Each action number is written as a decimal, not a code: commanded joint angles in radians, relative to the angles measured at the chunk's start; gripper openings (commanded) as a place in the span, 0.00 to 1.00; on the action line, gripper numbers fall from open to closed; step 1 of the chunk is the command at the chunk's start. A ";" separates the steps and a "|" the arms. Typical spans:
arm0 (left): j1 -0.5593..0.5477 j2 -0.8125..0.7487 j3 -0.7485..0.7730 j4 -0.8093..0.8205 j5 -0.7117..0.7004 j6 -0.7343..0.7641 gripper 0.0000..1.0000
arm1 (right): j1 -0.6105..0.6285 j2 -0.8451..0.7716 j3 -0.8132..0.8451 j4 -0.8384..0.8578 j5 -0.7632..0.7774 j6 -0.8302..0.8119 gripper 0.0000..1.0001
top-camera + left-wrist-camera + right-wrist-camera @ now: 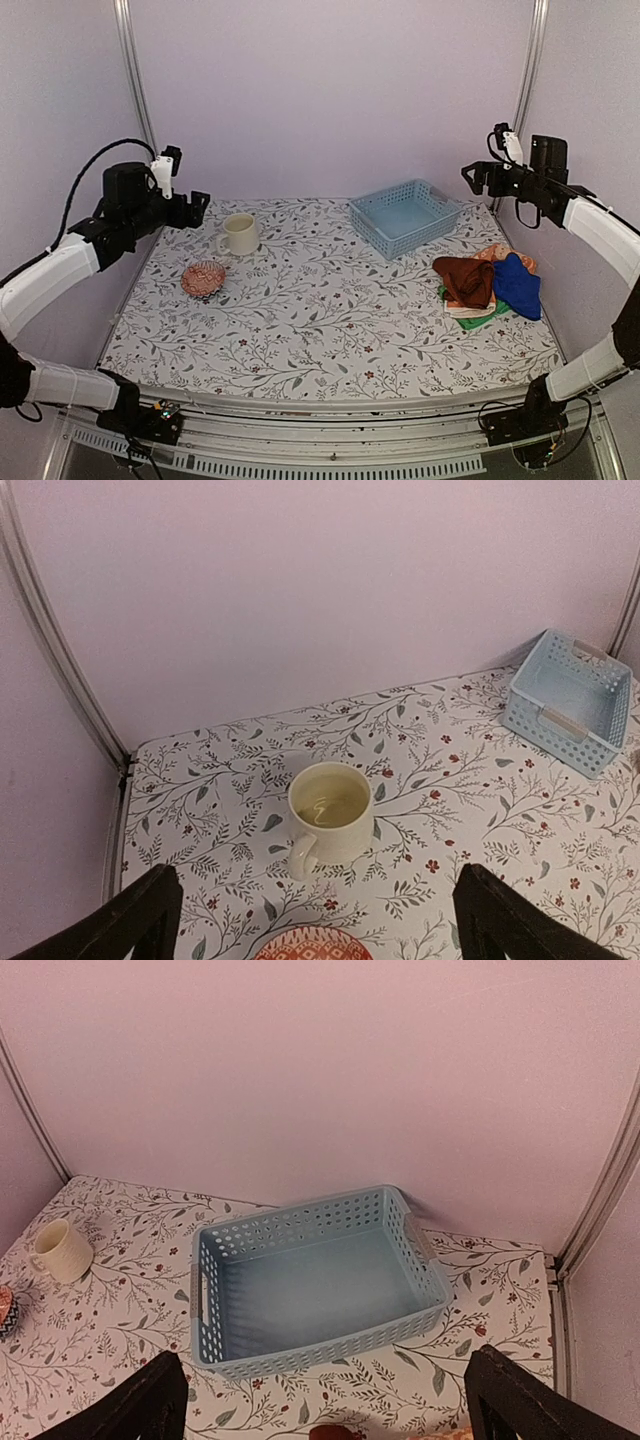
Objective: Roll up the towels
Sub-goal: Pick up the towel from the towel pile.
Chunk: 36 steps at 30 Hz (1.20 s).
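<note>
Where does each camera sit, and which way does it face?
Top: above and behind the arms, looking down on the table; both arms, left pincer and right pincer show.
Left wrist: on the left arm, facing down at the mug; its open fingers show.
Right wrist: on the right arm, facing down at the basket; its open fingers show.
Shared: mug and basket appear in all three.

Towels (490, 285) heaped at rt, basket (405, 217) behind them, mug (240, 234) back-left w/ bowl (204, 277) just before it.
</note>
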 commanded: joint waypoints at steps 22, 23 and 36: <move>-0.391 0.224 -0.022 0.225 -0.060 -0.117 0.98 | -0.059 0.024 -0.122 -0.451 -0.229 -0.529 0.63; -0.404 0.236 -0.033 0.253 -0.045 -0.139 0.98 | -0.058 0.031 -0.115 -0.479 -0.219 -0.544 0.59; -0.566 0.464 0.042 0.279 0.229 -0.209 0.52 | -0.053 0.078 -0.086 -0.663 -0.004 -0.624 0.36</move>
